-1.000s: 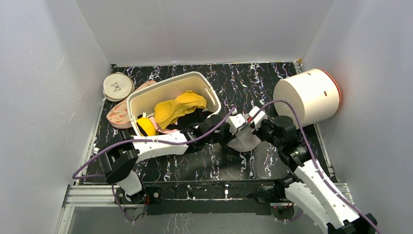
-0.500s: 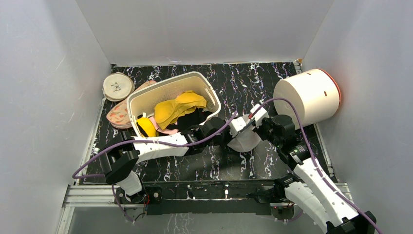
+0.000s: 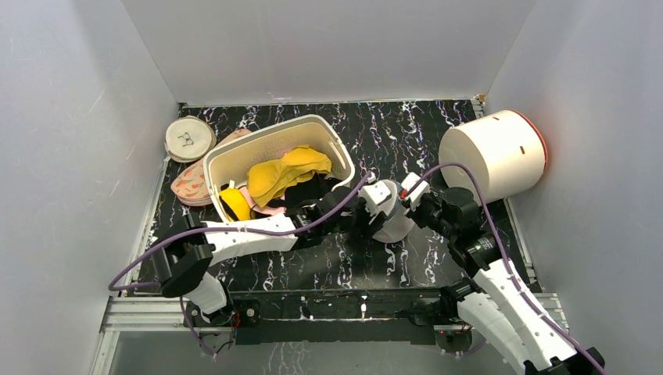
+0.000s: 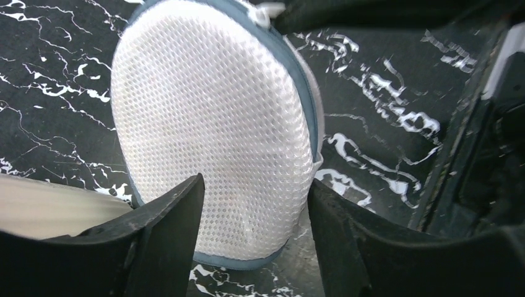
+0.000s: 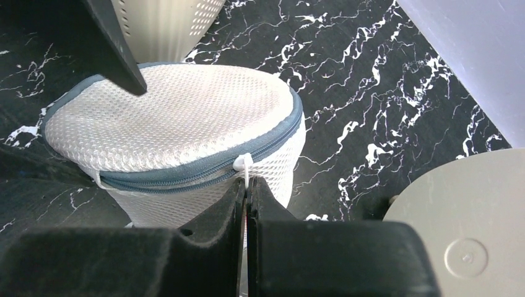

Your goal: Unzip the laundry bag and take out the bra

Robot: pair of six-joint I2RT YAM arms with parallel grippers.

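The laundry bag (image 3: 393, 225), a whitish mesh drum with blue-grey zip trim, stands on the black marbled table between my two grippers. In the left wrist view its round lid (image 4: 210, 130) fills the middle. My left gripper (image 4: 255, 185) is open, its black fingers spread over the near edge of the lid; one fingertip (image 5: 114, 43) shows above the bag in the right wrist view. My right gripper (image 5: 246, 182) is shut on the white zip pull (image 5: 246, 164) at the bag's side; the zip (image 5: 186, 173) looks closed around the lid. The bra is hidden.
A cream basket (image 3: 258, 134) holding a yellow bra (image 3: 285, 172) and dark cloth stands just left of the bag. A cream disc (image 3: 190, 138) and a pink patterned disc (image 3: 191, 186) lie beyond it. A big white cylinder (image 3: 492, 152) lies at the right wall.
My left gripper was shut and its jaws now stand apart over the bag's lid. The right gripper stays pinched on the zip pull; both have shifted only slightly.
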